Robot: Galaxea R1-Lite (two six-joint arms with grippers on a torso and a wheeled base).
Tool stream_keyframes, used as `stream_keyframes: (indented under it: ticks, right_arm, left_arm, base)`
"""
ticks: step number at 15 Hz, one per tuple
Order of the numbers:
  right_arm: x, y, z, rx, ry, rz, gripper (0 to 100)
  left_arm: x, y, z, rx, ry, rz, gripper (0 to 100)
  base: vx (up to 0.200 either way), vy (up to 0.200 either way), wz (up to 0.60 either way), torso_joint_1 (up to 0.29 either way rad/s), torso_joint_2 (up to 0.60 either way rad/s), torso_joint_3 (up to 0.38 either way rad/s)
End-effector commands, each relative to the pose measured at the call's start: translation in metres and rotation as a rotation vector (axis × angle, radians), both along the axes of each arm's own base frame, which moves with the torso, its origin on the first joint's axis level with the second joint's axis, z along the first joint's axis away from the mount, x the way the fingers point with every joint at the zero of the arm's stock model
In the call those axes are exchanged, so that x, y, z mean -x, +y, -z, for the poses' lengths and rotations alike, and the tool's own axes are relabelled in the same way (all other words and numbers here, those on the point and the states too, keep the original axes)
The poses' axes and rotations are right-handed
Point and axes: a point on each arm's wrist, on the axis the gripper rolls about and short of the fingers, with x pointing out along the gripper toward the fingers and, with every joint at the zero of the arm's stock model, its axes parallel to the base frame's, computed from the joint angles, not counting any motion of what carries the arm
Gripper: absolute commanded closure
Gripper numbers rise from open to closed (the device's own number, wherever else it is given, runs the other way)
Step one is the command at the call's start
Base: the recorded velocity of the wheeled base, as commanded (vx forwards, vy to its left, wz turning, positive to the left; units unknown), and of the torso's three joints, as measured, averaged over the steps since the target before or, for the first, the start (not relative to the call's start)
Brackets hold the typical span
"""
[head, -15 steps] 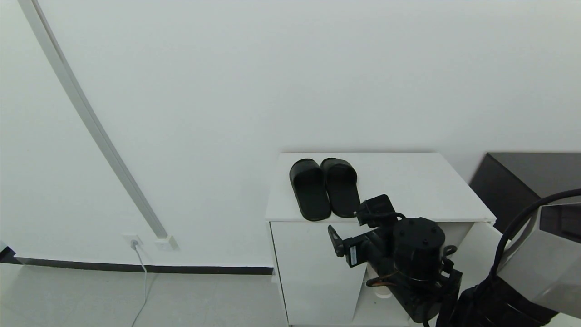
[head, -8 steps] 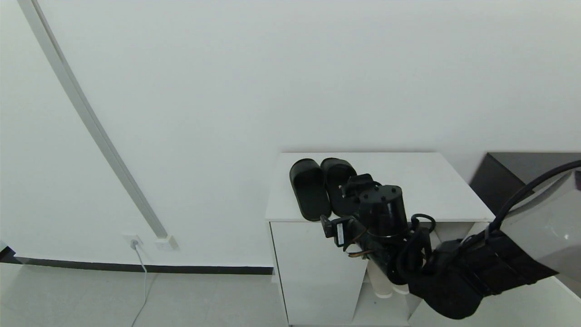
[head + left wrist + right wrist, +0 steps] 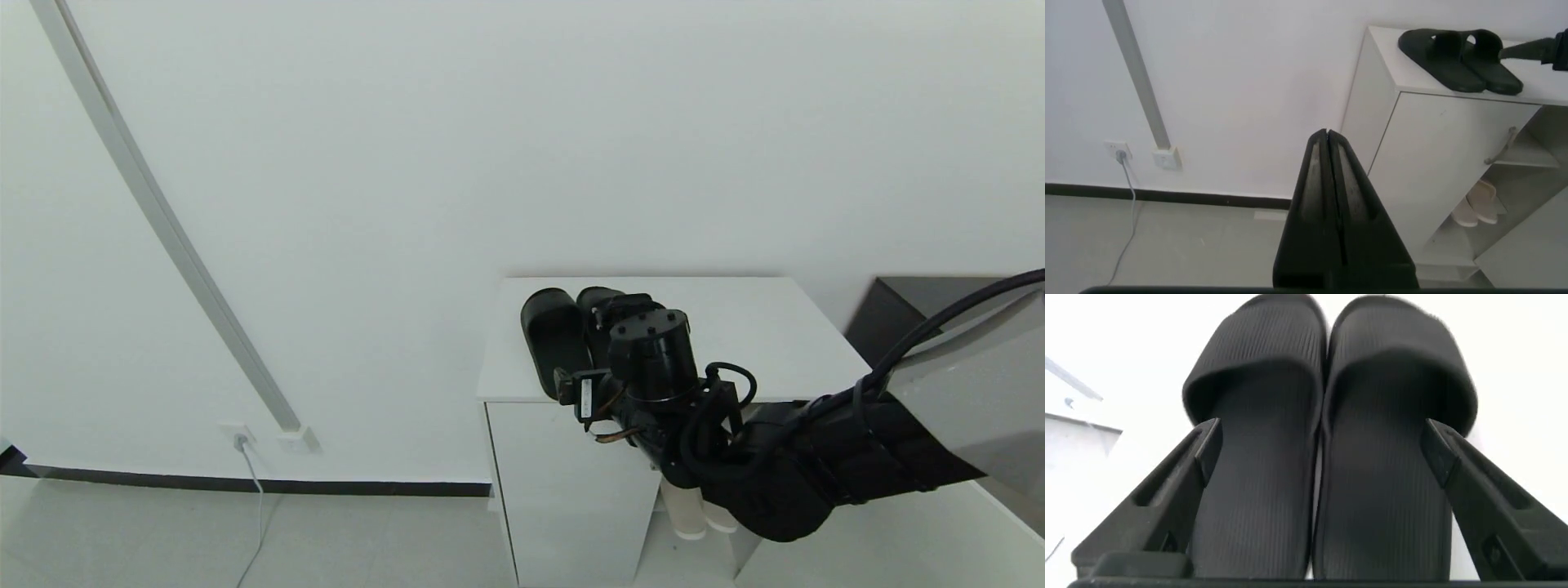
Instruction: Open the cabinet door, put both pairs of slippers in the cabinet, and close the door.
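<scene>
R gripper (image 3: 1321, 437) spread astride ribbed blk slippers (image 3: 1388, 482).

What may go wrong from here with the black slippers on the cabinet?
1. The right gripper is open around both black slippers. On closing, one may slip out, so only one would be lifted.
2. The slippers lie near the front edge of the cabinet top. A nudge might push them off to the floor.
</scene>
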Motion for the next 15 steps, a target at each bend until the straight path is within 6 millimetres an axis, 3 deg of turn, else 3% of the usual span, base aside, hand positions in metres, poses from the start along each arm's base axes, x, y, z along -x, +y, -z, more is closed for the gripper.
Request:
stream_keyframes:
  ticks: [1,6,11,15]
  right_arm:
    - [-0.001,0.0,0.01,0.018,0.016,0.001,0]
    - [0.004,-0.005,0.017,0.017,-0.002,0.026,0]
    - [0.004,-0.006,0.011,0.016,-0.022,0.028,0]
    - [-0.01,0.0,0.014,0.032,-0.041,0.033,0]
  left_arm:
    - [0.0,0.0,0.0,0.0,0.0,0.0,100]
    - [0.0,0.0,0.0,0.0,0.003,0.001,100]
    - [0.0,0.0,0.0,0.0,0.001,0.0,100]
    - [0.0,0.0,0.0,-0.002,0.0,-0.002,100]
  base:
    - [0.2,0.0,0.0,-0.017,-0.02,0.007]
    - [0.2,0.0,0.0,0.008,0.0,0.002]
    - [0.0,0.0,0.0,0.0,0.0,0.0]
    - [0.0,0.0,0.0,0.0,0.0,0.0]
